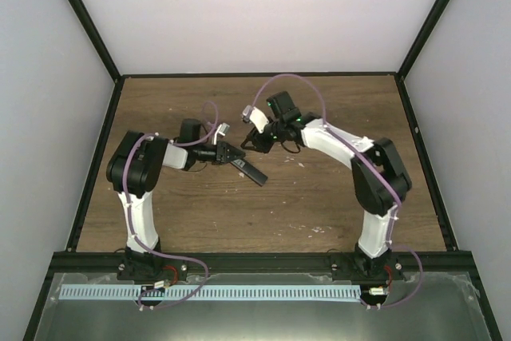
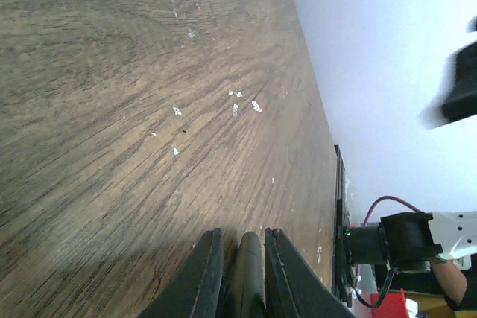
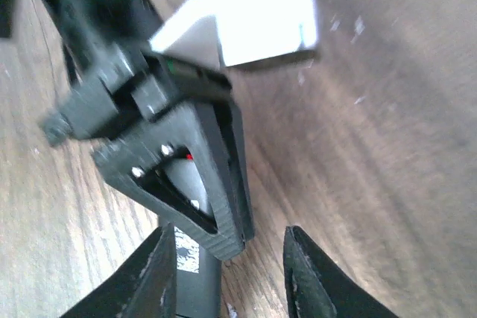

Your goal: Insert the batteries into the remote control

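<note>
My left gripper [image 1: 233, 154] is shut on one end of the remote control [image 1: 254, 170], a slim black bar that sticks out to the right, low over the table. In the left wrist view the remote [image 2: 250, 273] shows edge-on, pinched between my fingers [image 2: 205, 273]. My right gripper [image 1: 252, 143] is open and hovers right beside the left gripper's tip. In the right wrist view its fingers [image 3: 160, 277] stand wide apart around the left gripper [image 3: 201, 176] and the remote [image 3: 201, 296], which bears a white label. The batteries are out of view.
The wooden table [image 1: 319, 197] has small pale specks [image 2: 242, 102]. Black frame rails [image 1: 419, 157] run along its sides, with white walls behind. The right arm's body [image 2: 406, 240] shows at the edge of the left wrist view.
</note>
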